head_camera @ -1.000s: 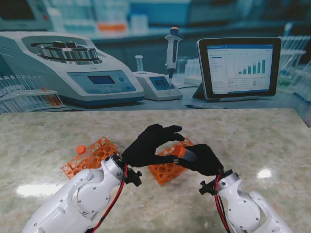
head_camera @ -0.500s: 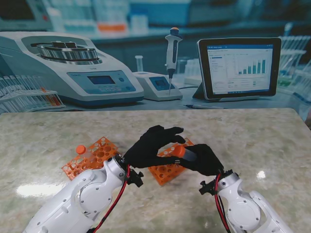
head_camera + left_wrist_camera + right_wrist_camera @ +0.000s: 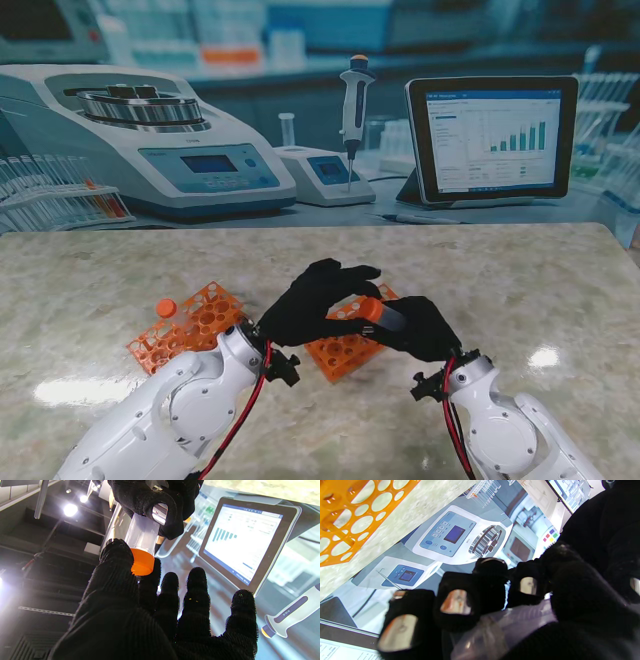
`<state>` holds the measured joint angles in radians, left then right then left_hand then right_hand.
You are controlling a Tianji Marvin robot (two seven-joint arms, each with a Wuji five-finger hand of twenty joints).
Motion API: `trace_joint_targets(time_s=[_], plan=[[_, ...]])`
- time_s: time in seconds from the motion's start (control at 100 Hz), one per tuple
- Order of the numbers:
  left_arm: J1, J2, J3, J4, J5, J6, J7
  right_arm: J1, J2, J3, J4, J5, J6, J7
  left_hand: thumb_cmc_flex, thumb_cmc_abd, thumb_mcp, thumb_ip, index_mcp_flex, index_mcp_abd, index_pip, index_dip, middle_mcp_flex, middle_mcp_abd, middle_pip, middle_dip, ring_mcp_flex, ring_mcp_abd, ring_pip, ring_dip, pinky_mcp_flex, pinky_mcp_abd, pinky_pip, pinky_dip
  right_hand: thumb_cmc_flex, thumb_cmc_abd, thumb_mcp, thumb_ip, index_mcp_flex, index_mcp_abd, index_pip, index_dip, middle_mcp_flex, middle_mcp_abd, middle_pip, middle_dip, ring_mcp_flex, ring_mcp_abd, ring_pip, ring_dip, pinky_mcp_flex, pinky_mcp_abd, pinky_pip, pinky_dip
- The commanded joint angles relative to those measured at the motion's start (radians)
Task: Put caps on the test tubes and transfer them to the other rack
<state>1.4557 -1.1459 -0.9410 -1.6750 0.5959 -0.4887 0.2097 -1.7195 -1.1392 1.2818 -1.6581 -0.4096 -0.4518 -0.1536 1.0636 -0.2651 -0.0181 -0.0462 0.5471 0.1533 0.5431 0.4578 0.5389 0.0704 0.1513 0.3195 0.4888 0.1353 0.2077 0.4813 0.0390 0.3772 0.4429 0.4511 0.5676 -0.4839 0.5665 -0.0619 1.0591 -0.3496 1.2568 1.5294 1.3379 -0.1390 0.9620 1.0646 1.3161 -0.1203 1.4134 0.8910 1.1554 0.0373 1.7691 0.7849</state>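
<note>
At the left of your stand view, an orange rack [image 3: 190, 318] carries one capped tube [image 3: 166, 307] near the middle of its back edge. Mid-frame, your left hand [image 3: 312, 302] pinches the orange cap [image 3: 370, 310] between thumb and forefinger, its other fingers spread, above a second orange rack [image 3: 340, 350]. Just right, your right hand [image 3: 420, 328] is wrapped around the clear test tube [image 3: 143, 533] wearing that cap.
</note>
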Motion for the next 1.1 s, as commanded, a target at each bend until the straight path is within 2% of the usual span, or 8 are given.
trace_joint_targets(time_s=[0.0, 0.18, 0.43, 0.47, 0.51, 0.62, 0.81, 1.09], plan=[[0.0, -0.005, 0.001, 0.0, 0.001, 0.002, 0.003, -0.007, -0.004, -0.004, -0.004, 0.002, 0.001, 0.003, 0.212, 0.11, 0.08, 0.046, 0.119, -0.098, 0.177, 0.024, 0.014, -0.034, 0.01, 0.013, 0.03, -0.029, 0.006, 0.014, -0.002, 0.006, 0.003, 0.018, 0.026, 0.032, 0.002, -0.004, 0.018, -0.076, 0.05, 0.037, 0.008, 0.019, 0.003, 0.001, 0.006, -0.028, 0.062, 0.024, 0.021, -0.014, 0.106, -0.001], [0.001, -0.006, 0.0, 0.002, 0.009, -0.004, 0.011, -0.007, -0.004, -0.004, -0.004, 0.002, 0.001, 0.003, 0.227, 0.091, 0.141, 0.052, 0.138, -0.11, 0.173, -0.005, 0.017, -0.044, 0.013, 0.012, 0.031, -0.033, 0.007, 0.015, -0.002, 0.007, 0.009, 0.018, 0.026, 0.031, 0.001, -0.004, 0.018, -0.076, 0.05, 0.037, 0.008, 0.019, 0.003, 0.001, 0.006, -0.027, 0.062, 0.024, 0.021, -0.014, 0.106, -0.001], [0.0, -0.007, 0.001, 0.012, 0.02, -0.023, 0.023, -0.006, -0.004, -0.005, -0.003, 0.002, 0.001, 0.002, 0.227, 0.057, 0.328, 0.006, 0.185, -0.158, 0.1, -0.029, 0.032, -0.08, 0.023, 0.008, 0.042, -0.037, 0.006, 0.01, 0.0, 0.003, 0.021, 0.01, 0.026, 0.032, 0.001, -0.004, 0.018, -0.076, 0.05, 0.037, 0.008, 0.02, 0.003, 0.001, 0.006, -0.027, 0.062, 0.024, 0.02, -0.012, 0.105, -0.002], [0.0, -0.006, 0.001, 0.013, 0.025, -0.026, 0.024, -0.005, -0.004, -0.005, -0.003, 0.002, 0.001, 0.002, 0.227, 0.056, 0.348, 0.004, 0.199, -0.19, 0.077, -0.035, 0.028, -0.077, 0.021, 0.005, 0.041, -0.035, 0.005, 0.009, -0.001, 0.003, 0.023, 0.007, 0.026, 0.032, 0.001, -0.004, 0.018, -0.076, 0.05, 0.037, 0.008, 0.019, 0.002, 0.001, 0.006, -0.027, 0.062, 0.024, 0.02, -0.012, 0.105, -0.002], [0.0, -0.006, 0.0, 0.014, 0.029, -0.03, 0.027, -0.005, -0.004, -0.005, -0.003, 0.002, 0.001, 0.002, 0.227, 0.061, 0.354, 0.011, 0.214, -0.219, 0.057, -0.038, 0.033, -0.108, 0.025, 0.004, 0.042, -0.034, 0.005, 0.008, 0.0, 0.003, 0.027, 0.005, 0.026, 0.034, 0.001, -0.004, 0.018, -0.076, 0.05, 0.037, 0.008, 0.019, 0.002, 0.001, 0.006, -0.027, 0.062, 0.024, 0.02, -0.012, 0.105, -0.002], [0.001, -0.004, -0.004, 0.014, 0.036, -0.036, 0.024, -0.005, -0.004, -0.005, -0.003, 0.002, 0.0, 0.002, 0.227, 0.032, 0.383, 0.011, 0.206, -0.265, 0.02, -0.046, 0.022, -0.075, 0.019, -0.003, 0.035, -0.03, 0.002, 0.006, -0.003, 0.004, 0.03, 0.0, 0.026, 0.033, 0.001, -0.004, 0.018, -0.076, 0.05, 0.037, 0.009, 0.02, 0.003, 0.001, 0.006, -0.027, 0.062, 0.024, 0.02, -0.012, 0.104, -0.002], [0.004, 0.002, -0.008, 0.01, 0.037, -0.041, 0.005, -0.006, -0.004, -0.005, -0.004, 0.002, 0.0, 0.003, 0.227, -0.006, 0.44, 0.009, 0.143, -0.366, 0.007, -0.047, 0.006, -0.064, 0.001, -0.016, 0.01, -0.03, -0.012, -0.004, -0.009, 0.0, 0.025, -0.008, 0.026, 0.032, 0.001, -0.004, 0.018, -0.076, 0.05, 0.037, 0.009, 0.019, 0.002, 0.001, 0.006, -0.026, 0.062, 0.024, 0.02, -0.012, 0.104, -0.002], [0.005, 0.009, -0.011, 0.004, 0.035, -0.05, -0.024, -0.006, -0.004, -0.005, -0.005, 0.001, 0.002, 0.003, 0.227, -0.037, 0.509, -0.004, 0.089, -0.391, -0.011, -0.069, -0.027, -0.064, -0.012, -0.027, -0.021, -0.025, -0.03, -0.02, -0.013, -0.002, 0.018, -0.012, 0.027, 0.032, 0.001, -0.004, 0.018, -0.076, 0.05, 0.037, 0.009, 0.019, 0.002, 0.001, 0.006, -0.026, 0.062, 0.024, 0.02, -0.012, 0.104, -0.002]])
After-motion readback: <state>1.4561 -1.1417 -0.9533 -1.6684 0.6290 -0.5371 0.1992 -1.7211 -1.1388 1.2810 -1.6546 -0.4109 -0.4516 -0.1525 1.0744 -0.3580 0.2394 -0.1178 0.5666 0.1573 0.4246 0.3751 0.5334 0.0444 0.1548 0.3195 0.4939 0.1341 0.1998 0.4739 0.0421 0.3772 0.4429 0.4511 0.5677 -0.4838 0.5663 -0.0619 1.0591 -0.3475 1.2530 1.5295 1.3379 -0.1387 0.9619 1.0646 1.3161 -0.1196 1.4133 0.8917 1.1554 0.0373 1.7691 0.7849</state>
